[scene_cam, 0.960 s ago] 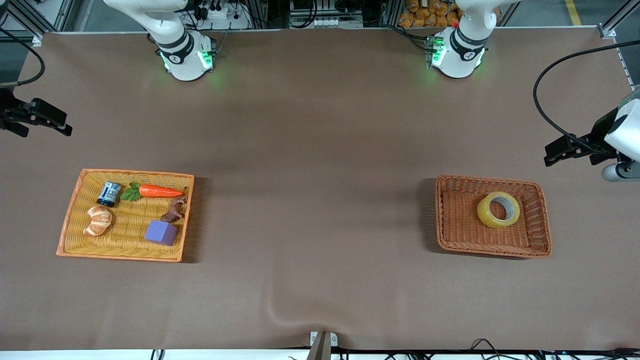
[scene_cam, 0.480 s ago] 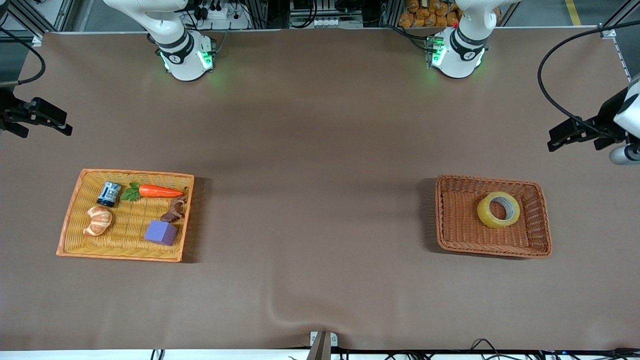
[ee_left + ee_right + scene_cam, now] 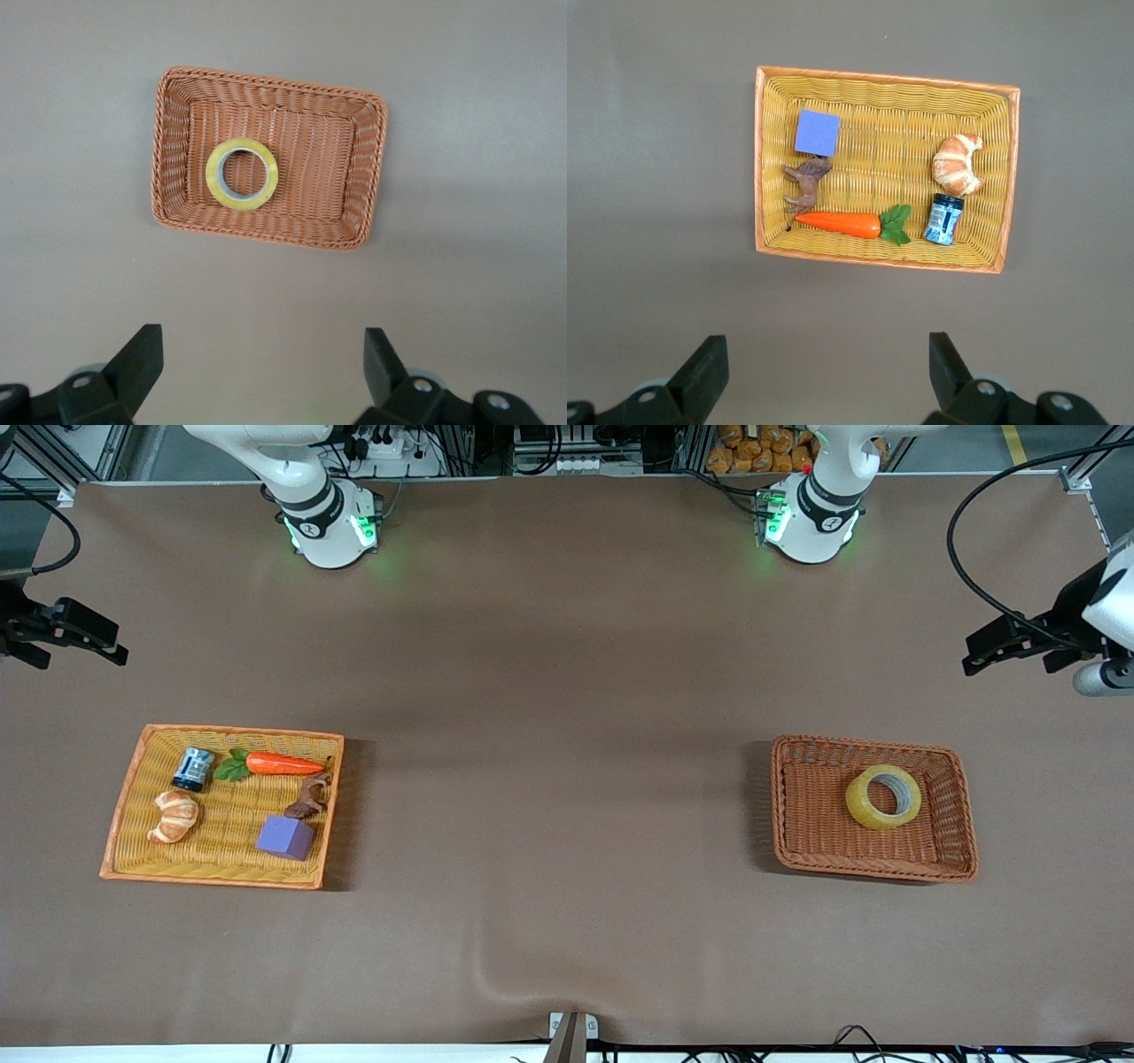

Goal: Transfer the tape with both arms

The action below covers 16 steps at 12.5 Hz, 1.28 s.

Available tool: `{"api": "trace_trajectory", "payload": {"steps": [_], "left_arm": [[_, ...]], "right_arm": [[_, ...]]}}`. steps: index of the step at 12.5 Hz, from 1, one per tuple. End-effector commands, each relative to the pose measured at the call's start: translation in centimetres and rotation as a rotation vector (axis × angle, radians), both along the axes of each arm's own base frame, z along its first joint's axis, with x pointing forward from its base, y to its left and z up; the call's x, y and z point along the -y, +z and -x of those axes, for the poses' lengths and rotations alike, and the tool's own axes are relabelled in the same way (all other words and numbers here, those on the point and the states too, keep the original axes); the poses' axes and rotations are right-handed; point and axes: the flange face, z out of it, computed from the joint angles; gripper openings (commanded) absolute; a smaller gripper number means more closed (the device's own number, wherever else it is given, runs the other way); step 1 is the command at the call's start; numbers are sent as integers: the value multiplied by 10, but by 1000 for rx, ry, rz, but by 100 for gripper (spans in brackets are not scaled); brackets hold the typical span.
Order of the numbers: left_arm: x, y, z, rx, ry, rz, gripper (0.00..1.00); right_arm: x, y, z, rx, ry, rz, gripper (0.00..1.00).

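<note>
Tape (image 3: 882, 796), a yellow ring with a grey-white core, lies flat in the brown wicker basket (image 3: 802, 815) at the lower right of the front view, toward the left arm's end of the tabletop (image 3: 567, 691); in the left wrist view the tape (image 3: 242, 173) sits inside the same basket (image 3: 359, 177), close to one of its short walls and apart from the rim. The left gripper (image 3: 1005, 646) hangs at the right edge of the front view, over bare tabletop above the basket in the frame, and touches nothing; in the left wrist view its fingers (image 3: 137, 359) stand spread wide at the bottom of the frame with only bare tabletop between them. The right gripper (image 3: 75, 633) hangs at the left edge of the front view over the tabletop, and in the right wrist view its fingers (image 3: 704, 372) are likewise spread wide and hold nothing. A yellow basket with an orange rim (image 3: 133, 806) sits at the lower left of the front view, toward the right arm's end. It holds a carrot (image 3: 282, 763), a small blue can (image 3: 193, 769), a croissant (image 3: 174, 816), a purple block (image 3: 285, 837) and a small brown animal figure (image 3: 309, 795). The figure lies between the carrot and the block, and the croissant lies just beside the can.
</note>
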Motion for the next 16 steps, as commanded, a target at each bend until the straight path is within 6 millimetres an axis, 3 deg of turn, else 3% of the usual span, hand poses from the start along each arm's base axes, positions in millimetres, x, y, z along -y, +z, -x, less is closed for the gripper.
{"api": "trace_trajectory", "payload": {"steps": [1,16], "left_arm": [[0,6,8,7,-4,6,100],[-3,19,11,-17,-35,-1,100]], "right_arm": [[3,6,3,4,8,9,100],[5,5,3,-1,7,9,100]]}}
